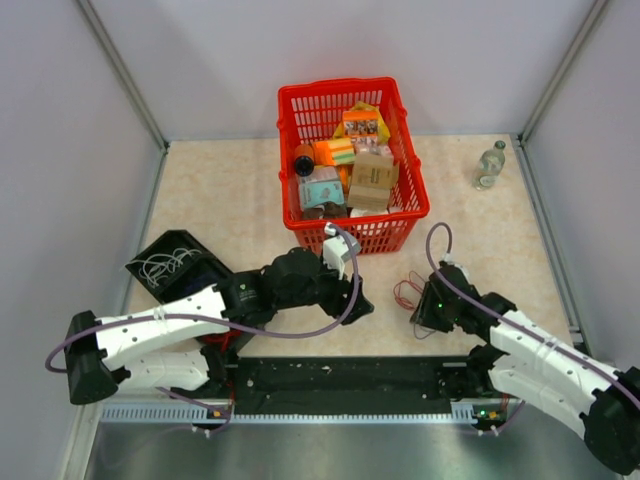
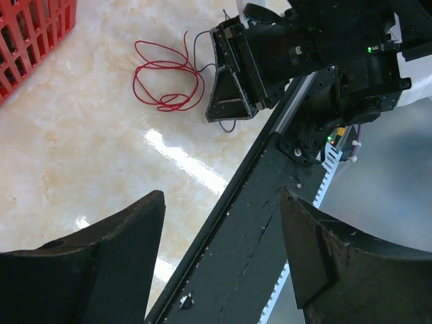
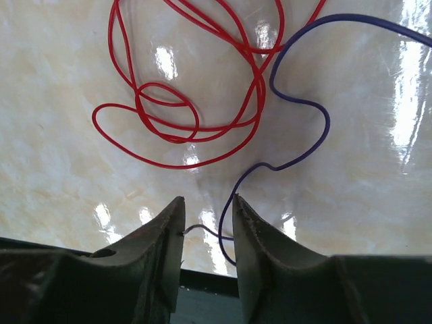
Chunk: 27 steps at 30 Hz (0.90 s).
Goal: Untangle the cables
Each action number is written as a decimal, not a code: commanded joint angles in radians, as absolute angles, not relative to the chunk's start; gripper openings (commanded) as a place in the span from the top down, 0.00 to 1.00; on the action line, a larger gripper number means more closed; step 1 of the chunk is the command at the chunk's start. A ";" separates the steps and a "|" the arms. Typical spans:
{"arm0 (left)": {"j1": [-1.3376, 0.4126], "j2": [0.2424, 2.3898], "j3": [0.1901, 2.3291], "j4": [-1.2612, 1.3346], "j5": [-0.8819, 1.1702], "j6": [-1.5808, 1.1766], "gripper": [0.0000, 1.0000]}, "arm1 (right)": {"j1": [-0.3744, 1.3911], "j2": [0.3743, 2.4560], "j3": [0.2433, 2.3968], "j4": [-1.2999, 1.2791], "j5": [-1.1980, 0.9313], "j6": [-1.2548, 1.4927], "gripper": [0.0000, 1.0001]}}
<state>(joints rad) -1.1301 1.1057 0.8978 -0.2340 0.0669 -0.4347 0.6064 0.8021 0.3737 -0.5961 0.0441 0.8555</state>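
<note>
the cables [image 1: 407, 290] are seen lying loose on the worktop [image 1: 220, 190], just ahead of the right tool [image 3: 208, 210]. its jaws are held a narrow gap apart, and the pale end of a purple wire [image 3: 327, 125] is seen inside that gap, not visibly pinched. red loops [image 3: 259, 91] are spread just beyond it. the left tool [image 2: 221, 202] is held wide open and empty above a black rail [image 2: 236, 243], with the cables well ahead of it.
</note>
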 commanded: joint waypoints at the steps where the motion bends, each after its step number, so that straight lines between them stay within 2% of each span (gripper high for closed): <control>1: -1.140 1.080 0.916 -0.169 0.051 -0.425 0.27 | 0.621 0.841 0.385 -0.545 0.026 0.844 0.78; 3: -1.140 1.078 0.920 -0.186 0.048 -0.422 0.24 | 0.621 0.848 0.373 -0.531 0.009 0.848 0.91; 6: -1.140 1.069 0.913 -0.187 0.055 -0.417 0.12 | 0.638 0.839 0.345 -0.476 -0.030 0.877 1.00; 8: -1.140 1.074 0.910 -0.173 0.077 -0.414 0.06 | 0.641 0.828 0.350 -0.453 -0.079 0.881 1.00; 11: -1.150 1.100 0.910 -0.135 0.112 -0.400 0.03 | 0.643 0.749 0.397 -0.451 -0.179 0.887 1.00; 14: -1.209 1.111 0.904 -0.086 0.010 -0.318 0.03 | 0.643 0.626 0.469 -0.488 -0.241 0.923 1.00; 17: -1.233 1.094 0.894 -0.025 0.015 -0.239 0.04 | 0.643 0.585 0.576 -0.544 -0.297 0.919 1.00; 22: -1.233 1.045 0.897 0.097 0.074 -0.120 0.02 | 0.643 0.577 0.728 -0.531 -0.412 0.827 1.00; 27: -1.233 1.048 0.948 0.083 0.089 -0.014 0.01 | 0.643 0.597 0.845 -0.505 -0.515 0.747 1.00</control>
